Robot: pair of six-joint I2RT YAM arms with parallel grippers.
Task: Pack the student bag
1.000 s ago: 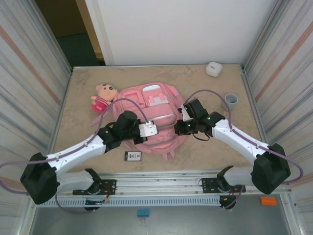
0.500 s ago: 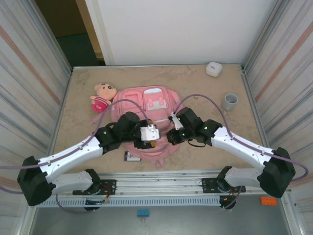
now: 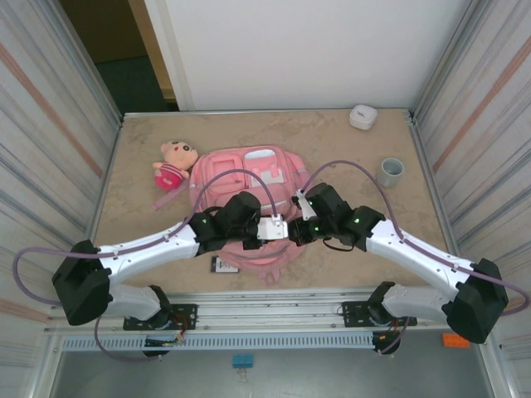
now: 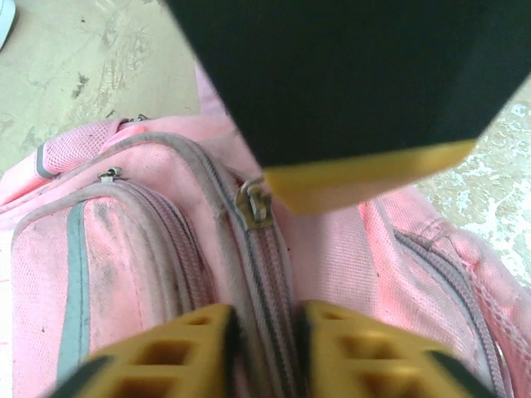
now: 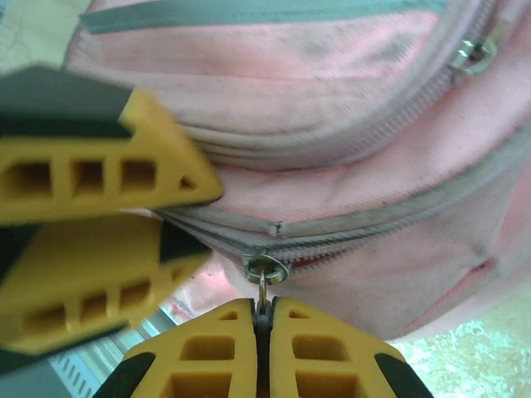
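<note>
While my left gripper [image 4: 265,336] pinches the bag's [image 4: 124,249] zip [image 4: 267,274], my right gripper [image 5: 261,313], just beside, is clamped on the pull [image 5: 264,272]; zip runs straight between us.

The student bag [image 3: 220,166] lies mid-table [image 3: 348,149], the plush doll [image 3: 174,162] at its left, the cup [image 3: 391,172] at its right, and perhaps a card [image 3: 222,266] before it.
</note>
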